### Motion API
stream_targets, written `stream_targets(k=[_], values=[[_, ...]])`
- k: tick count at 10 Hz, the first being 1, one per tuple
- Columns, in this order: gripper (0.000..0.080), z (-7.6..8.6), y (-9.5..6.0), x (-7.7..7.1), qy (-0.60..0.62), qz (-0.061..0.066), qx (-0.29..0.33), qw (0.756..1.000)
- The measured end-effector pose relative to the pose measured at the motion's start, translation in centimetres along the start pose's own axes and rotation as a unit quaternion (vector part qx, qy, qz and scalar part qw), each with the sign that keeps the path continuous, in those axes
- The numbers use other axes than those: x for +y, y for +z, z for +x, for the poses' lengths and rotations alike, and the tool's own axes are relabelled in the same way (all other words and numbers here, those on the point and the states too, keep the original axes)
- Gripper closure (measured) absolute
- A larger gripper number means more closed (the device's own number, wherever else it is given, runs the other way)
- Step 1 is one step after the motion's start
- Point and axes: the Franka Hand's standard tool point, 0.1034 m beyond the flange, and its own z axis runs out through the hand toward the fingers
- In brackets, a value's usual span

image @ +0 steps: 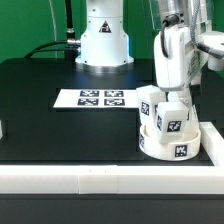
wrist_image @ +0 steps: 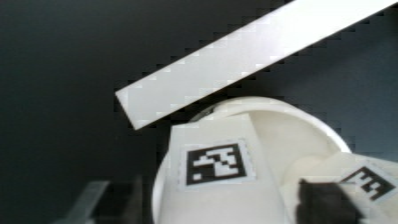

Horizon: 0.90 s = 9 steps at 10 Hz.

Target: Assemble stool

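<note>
The seat (image: 172,141) is a thick white round disc sitting on the black table (image: 40,100), tucked right up against the long white rail (image: 90,178) that runs along the table's near edge. It's got a black-and-white tag on its rim facing the exterior camera. Three blocky white legs (image: 165,112) are standing on top of the seat, one with a tag on its side; in the wrist view I can count two tags, one on the seat and one on a leg (wrist_image: 365,180).

The gripper (image: 172,85) is directly above the seat, down over the legs. The fingers seem to be letting go of a leg, their tips show at the bottom of the wrist view.

Other stuff: one marker board (image: 92,98) with four tags lies flat on the table, well apart from the seat toward the exterior view's left. The arm's white base (image: 104,42) is behind the board.
</note>
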Motion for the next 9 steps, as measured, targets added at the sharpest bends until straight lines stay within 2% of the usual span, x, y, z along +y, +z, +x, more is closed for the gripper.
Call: stream_targets(k=[1,4,6,7,9], values=[[0.0186,-0.1,-0.5,-0.2,-0.017,0.003,-0.003,1.000],[0.0152,-0.8,-2.0,-0.7,-0.065,0.016,-0.012,0.998],[0.0150,-0.8,-1.9,-0.6,-0.157,0.016,-0.009,0.987],[0.0150,-0.7,-1.9,-0.6,-0.213,0.012,-0.007,0.977],[0.0150,-0.5,-2.4,-1.0,-0.357,-0.008,-0.004,0.934]])
